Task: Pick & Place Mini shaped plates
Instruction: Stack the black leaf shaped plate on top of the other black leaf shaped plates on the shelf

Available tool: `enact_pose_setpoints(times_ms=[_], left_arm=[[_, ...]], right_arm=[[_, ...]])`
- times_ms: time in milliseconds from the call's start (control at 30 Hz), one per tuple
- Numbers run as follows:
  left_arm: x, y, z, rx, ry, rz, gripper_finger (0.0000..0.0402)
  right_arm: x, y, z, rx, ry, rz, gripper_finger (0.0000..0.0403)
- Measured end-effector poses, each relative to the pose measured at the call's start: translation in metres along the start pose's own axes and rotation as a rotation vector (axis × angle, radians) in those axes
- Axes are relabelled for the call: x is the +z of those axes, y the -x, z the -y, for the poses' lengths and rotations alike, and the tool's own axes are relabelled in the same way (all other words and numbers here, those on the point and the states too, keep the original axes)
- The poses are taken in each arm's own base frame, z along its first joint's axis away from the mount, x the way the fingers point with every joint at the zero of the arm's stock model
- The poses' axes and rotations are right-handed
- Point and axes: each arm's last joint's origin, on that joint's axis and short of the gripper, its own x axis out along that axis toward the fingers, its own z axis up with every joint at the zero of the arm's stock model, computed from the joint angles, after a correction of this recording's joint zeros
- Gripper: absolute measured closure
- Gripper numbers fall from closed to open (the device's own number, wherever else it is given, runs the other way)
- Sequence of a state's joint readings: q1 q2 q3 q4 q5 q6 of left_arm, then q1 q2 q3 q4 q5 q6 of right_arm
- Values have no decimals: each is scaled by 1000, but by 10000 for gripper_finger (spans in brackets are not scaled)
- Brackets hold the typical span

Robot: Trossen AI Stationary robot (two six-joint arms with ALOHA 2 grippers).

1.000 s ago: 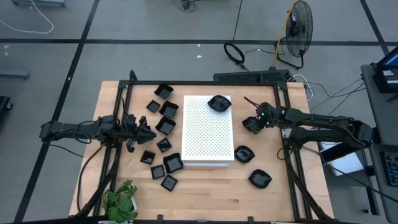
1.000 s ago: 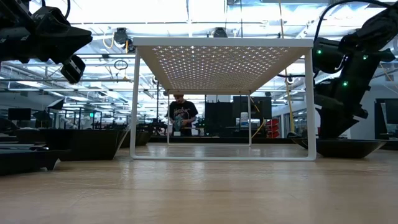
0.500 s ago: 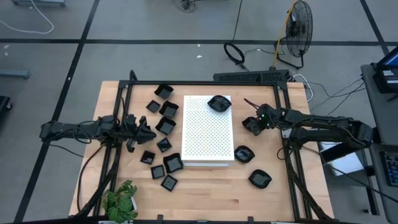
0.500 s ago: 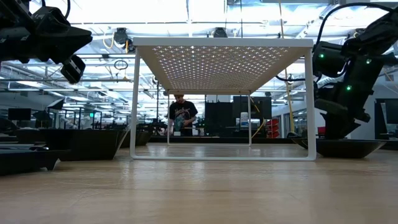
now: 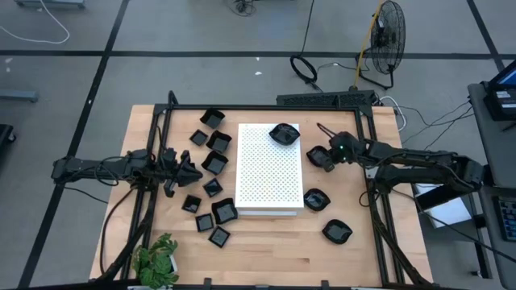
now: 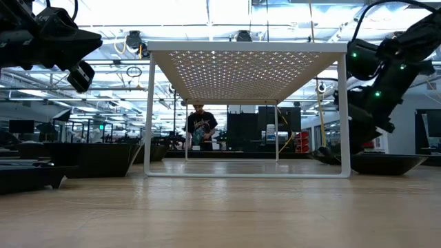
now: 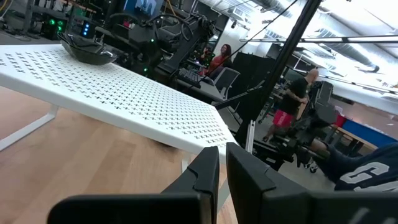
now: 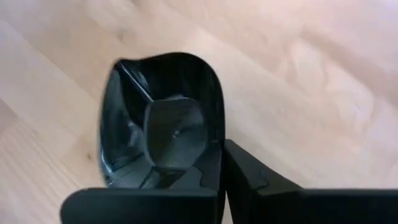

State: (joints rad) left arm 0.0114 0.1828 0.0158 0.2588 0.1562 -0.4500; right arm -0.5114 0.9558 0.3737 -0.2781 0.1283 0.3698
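My right gripper (image 8: 222, 146) is shut on a rounded glossy black mini plate (image 8: 158, 118). It shows in the high view (image 5: 316, 157) on the right of the white perforated board (image 5: 270, 173). Another black plate (image 5: 284, 134) sits on the board's far end. Several more lie on the wood left of the board (image 5: 214, 163), and two lie at the near right (image 5: 315, 199). My left gripper (image 5: 196, 171) hangs shut and level over the left group, holding nothing. My right gripper pinches the plate's side wall at the rim (image 8: 216, 134), one finger (image 8: 208, 171) on the inside of the plate and the other (image 8: 252, 177) outside it. The fingers slant down from the table's right. Whether the plate's underside is clear of the wood, I cannot tell.
The board stands on thin white legs (image 6: 149, 114), with open room under it. A black frame runs round the table (image 5: 266, 108). A small green plant (image 5: 157, 262) stands at the near left corner. A person (image 6: 200, 127) stands in the room beyond.
My right gripper has shut on the rounded plate's rim. It has also tipped and shifted a little toward the white board.
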Motion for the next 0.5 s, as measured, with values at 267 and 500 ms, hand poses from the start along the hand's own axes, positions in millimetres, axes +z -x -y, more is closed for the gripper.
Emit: enact_pose_setpoints(times_ms=[267, 500], left_arm=[[0, 0, 0, 0, 0, 0, 371], [0, 0, 0, 0, 0, -1, 371]], right_arm=[[16, 2, -4, -11, 64, 186, 402], [31, 5, -1, -112, 95, 350, 403]])
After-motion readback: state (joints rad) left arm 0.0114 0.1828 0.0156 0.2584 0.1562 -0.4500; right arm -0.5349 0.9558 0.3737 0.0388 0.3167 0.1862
